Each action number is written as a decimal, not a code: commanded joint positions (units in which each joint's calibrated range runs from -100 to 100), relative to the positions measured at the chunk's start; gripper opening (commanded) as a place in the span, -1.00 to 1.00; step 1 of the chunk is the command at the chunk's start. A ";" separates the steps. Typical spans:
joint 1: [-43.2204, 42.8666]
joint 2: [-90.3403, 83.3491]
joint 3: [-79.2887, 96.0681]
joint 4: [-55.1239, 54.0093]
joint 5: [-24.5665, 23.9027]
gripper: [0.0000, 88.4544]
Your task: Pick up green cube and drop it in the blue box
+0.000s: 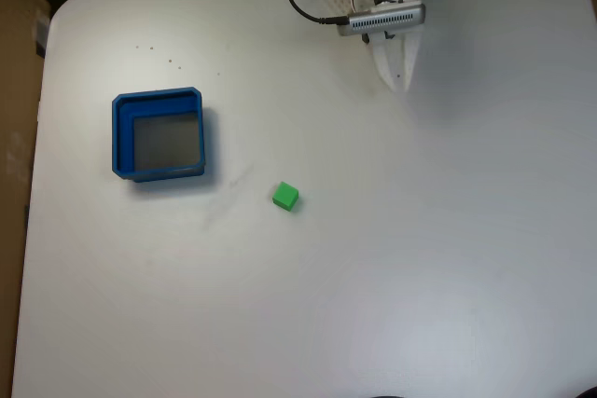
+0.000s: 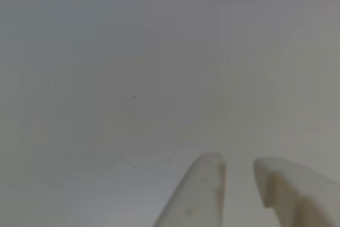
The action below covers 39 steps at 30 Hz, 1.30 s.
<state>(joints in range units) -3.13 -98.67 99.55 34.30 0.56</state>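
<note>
In the fixed view the green cube (image 1: pixel 286 196) lies on the white table, a little right of and below the blue box (image 1: pixel 159 100). The box is a shallow square tray with a grey floor and nothing in it. My gripper (image 1: pixel 399 81) hangs at the top of the table, far up and right of the cube, with its white fingers pointing down the picture. In the other view the gripper (image 2: pixel 239 160) shows two white fingertips (image 2: pixel 204 184) a narrow gap apart, with nothing between them and bare table beyond.
The white table (image 1: pixel 420 258) stretches wide below and right of the cube. A black cable (image 1: pixel 303 6) and the arm's base sit at the top edge. A brown surface (image 1: pixel 14 90) borders the table's left side.
</note>
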 commanded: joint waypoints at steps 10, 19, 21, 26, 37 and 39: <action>-0.12 -0.58 0.09 -1.05 0.00 -0.97; 0.09 -0.50 0.00 -0.96 0.15 -0.97; 0.24 -0.50 -0.09 -0.96 0.20 -0.97; 4.21 -0.50 -0.09 -0.88 0.24 -0.97; 19.17 -0.50 0.09 -0.96 0.05 -0.97; 19.17 -0.50 0.09 -0.96 0.05 -0.97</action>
<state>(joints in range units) 14.94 -98.67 99.55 34.30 0.61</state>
